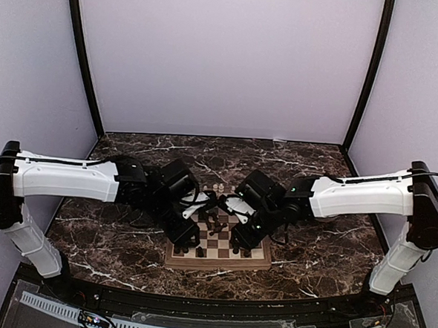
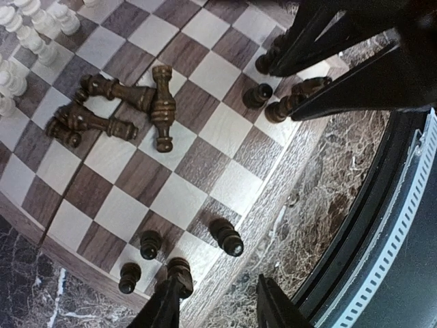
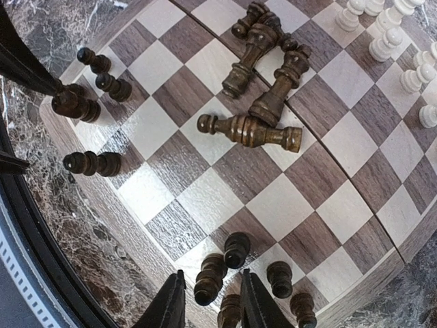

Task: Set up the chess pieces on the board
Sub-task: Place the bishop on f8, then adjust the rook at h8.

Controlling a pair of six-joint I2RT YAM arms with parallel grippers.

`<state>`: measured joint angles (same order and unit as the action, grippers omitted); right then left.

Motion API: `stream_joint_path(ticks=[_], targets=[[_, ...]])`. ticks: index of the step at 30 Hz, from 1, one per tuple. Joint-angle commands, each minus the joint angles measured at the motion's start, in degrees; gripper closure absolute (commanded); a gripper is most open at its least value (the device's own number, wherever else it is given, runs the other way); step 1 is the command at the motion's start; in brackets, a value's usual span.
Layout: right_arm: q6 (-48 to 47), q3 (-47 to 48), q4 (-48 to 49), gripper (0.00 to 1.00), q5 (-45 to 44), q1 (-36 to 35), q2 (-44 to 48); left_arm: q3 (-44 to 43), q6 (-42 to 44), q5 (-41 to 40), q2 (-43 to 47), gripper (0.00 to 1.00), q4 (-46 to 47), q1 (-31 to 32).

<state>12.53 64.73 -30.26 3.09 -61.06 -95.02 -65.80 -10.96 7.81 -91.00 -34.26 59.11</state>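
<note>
Grippers: left claw partly open, empty, by the near rim; right claw parted, straddling dark pieces, not visibly pinching.
Board: centred near the table front.
Chess pieces: dark ones stand along the near edge; dark heap toppled mid-board; cream ones beyond.
Risk: a closing finger may topple crowded neighbours; claws could collide.
Surface: dark marbled table.
Room: plain lilac walls.

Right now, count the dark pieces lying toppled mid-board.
4 I can separate: the longest piece nearest the board's near edge, a second piece and third piece side by side behind it, a small piece beyond. The heap may hide another.
</note>
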Motion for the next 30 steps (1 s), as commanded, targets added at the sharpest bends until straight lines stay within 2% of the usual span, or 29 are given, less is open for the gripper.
stream_joint_path(ticks=[1, 12, 20, 30], targets=[[-0.74, 0.56, -1.34, 0.72, 1.07, 0.09, -1.04, 1.60, -2.34, -3.05, 4.81, 0.59, 2.51, 0.01], [-0.49, -0.21, -1.40, 0.73, 2.47, 0.06, -0.37, 1.82, -7.06, -6.23, 7.54, 0.59, 4.30, -1.94], [-0.68, -0.03, -1.55, 0.81, 2.80, 0.06, -1.13, 1.74, -7.30, -6.17, 8.09, 0.59, 4.37, -2.67], [-0.49, 0.13, -2.14, 0.83, 3.26, 0.07, -1.92, 2.03, -7.66, -6.00, 8.10, 0.59, 4.55, -2.63]])
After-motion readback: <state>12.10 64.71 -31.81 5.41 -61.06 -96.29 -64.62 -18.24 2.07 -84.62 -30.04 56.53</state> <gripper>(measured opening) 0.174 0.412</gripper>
